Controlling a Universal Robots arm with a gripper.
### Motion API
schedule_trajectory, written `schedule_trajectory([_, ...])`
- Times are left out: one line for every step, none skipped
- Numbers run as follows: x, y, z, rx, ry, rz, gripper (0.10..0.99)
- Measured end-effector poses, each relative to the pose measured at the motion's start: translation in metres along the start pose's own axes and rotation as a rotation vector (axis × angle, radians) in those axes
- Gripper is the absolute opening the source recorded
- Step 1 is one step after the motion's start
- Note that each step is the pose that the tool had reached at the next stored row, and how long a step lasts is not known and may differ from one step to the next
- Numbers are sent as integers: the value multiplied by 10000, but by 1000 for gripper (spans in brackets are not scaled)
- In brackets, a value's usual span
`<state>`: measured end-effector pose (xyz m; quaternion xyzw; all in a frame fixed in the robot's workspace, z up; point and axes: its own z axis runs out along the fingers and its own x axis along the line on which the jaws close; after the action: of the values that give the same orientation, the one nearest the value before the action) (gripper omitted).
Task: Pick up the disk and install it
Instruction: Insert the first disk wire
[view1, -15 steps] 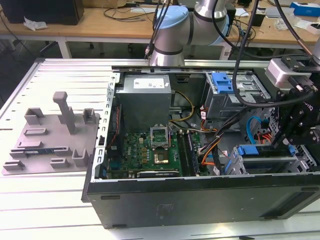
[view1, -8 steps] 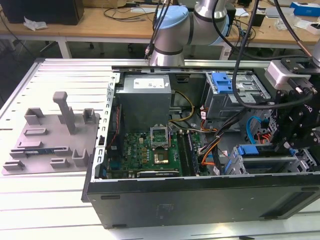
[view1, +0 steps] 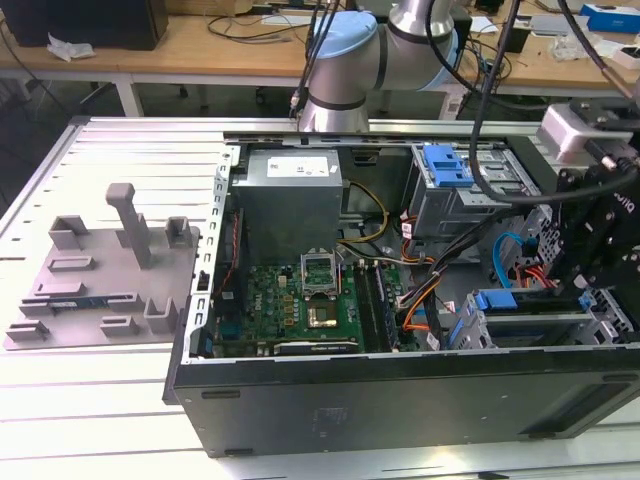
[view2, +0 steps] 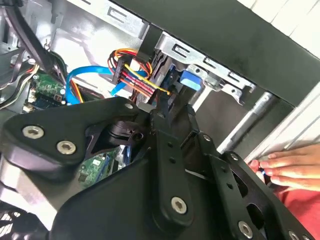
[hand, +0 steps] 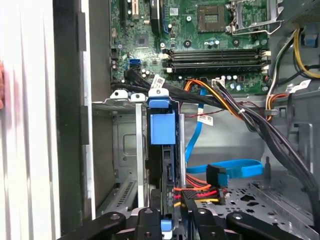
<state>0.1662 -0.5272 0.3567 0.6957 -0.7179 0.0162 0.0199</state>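
The disk (hand: 162, 127) stands on edge in a slot of the metal drive cage (hand: 122, 145) at the front corner of the open computer case; its blue carrier bracket faces the first wrist view. My gripper (hand: 170, 220) straddles the disk's near end, with a black finger close against each side, part open. In the second wrist view the gripper (view2: 162, 102) narrows to a point at the cage, next to a blue latch tab (view2: 190, 79). In the exterior view the gripper (view1: 588, 285) hangs over the cage at the case's right end, above the disk (view1: 497, 300).
Red, yellow and orange power leads (hand: 200, 192) and a blue data cable (hand: 235, 167) lie right beside the slot. The motherboard (view1: 300, 300) and grey power-supply box (view1: 290, 200) fill the case's left half. A person's hand (view2: 280, 170) rests outside the case wall. A grey fixture (view1: 100, 270) sits on the table.
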Motion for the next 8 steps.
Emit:
schedule_trajectory([-6, 1, -60, 1, 30, 0, 302])
schedule_trajectory([-13, 1, -96, 2, 55, 1, 302])
schedule_trajectory([-21, 2, -134, 3, 84, 0, 302])
schedule_trajectory([-28, 2, -166, 3, 109, 1, 302])
schedule_trajectory([-34, 3, -192, 4, 131, 2, 302])
schedule_trajectory([-46, 3, -235, 6, 178, 1, 302])
schedule_trajectory([-56, 4, -274, 7, 224, 1, 302])
schedule_trajectory([-66, 4, -310, 9, 275, 2, 302])
